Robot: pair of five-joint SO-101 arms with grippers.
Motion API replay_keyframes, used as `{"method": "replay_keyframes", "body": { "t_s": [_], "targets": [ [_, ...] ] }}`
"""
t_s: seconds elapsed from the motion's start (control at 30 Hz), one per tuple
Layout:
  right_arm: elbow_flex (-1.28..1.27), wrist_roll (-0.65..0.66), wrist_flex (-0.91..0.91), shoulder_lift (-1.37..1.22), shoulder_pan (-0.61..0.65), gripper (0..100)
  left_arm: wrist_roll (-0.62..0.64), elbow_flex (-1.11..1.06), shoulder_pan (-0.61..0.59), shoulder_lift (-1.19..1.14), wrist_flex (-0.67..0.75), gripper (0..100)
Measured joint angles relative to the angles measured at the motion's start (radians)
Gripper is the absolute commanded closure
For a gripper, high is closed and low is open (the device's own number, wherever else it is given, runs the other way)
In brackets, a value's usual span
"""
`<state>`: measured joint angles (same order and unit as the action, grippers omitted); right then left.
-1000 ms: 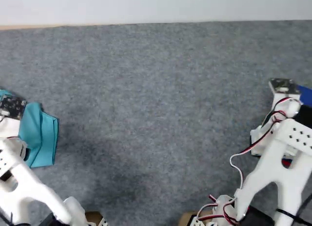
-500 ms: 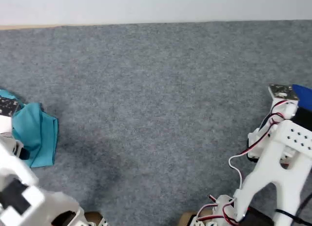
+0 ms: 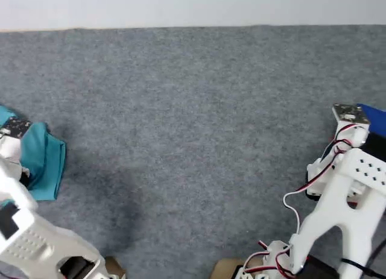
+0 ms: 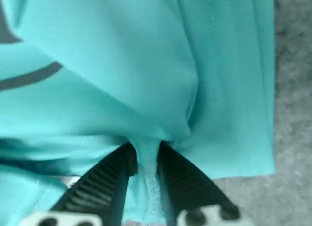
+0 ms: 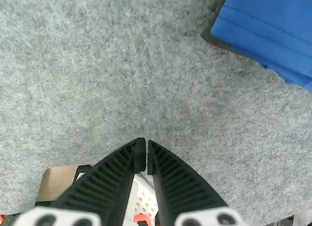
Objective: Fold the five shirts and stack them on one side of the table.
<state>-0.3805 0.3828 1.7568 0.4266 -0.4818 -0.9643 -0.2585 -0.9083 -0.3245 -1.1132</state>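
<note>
Grey felt covers the counter [image 3: 193, 110], which runs back to a pale wall [image 3: 193, 8] along its far edge. At the counter's left edge, the left arm [image 3: 24, 237] leans over a rumpled teal shirt [image 3: 43, 161]. The left jaws are clamped on a pinched fold of the cloth, and loose folds bunch up around the grip. Across the counter, the right arm [image 3: 344, 194] stands at the right edge. The right jaws are pressed together with nothing between them, above bare felt. A blue shirt [image 5: 273, 30] lies flat near them at that right edge, on a darker layer and apart from the jaws.
</note>
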Motion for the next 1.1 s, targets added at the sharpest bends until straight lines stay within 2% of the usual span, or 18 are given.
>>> {"method": "replay_keyframes", "body": {
  "t_s": [0.1, 0.33, 0.57, 0.87, 1.1],
  "targets": [
    [0.000, 0.000, 0.000, 0.000, 0.000, 99.0, 0.028, 0.078, 0.052, 0.028, -0.132, 100],
    [0.000, 0.000, 0.000, 0.000, 0.000, 99.0, 0.233, 0.279, 0.284, 0.247, -0.342, 100],
    [0.000, 0.000, 0.000, 0.000, 0.000, 99.0, 0.457, 0.430, 0.612, 0.414, -0.377, 100],
    [-0.115, 0.000, 0.000, 0.002, 0.003, 99.0, 0.623, 0.675, 1.073, 0.420, -0.391, 100],
    [-0.115, 0.000, 0.000, 0.002, 0.006, 99.0, 0.667, 0.835, 1.318, 0.433, -0.592, 100]
  ]
}}
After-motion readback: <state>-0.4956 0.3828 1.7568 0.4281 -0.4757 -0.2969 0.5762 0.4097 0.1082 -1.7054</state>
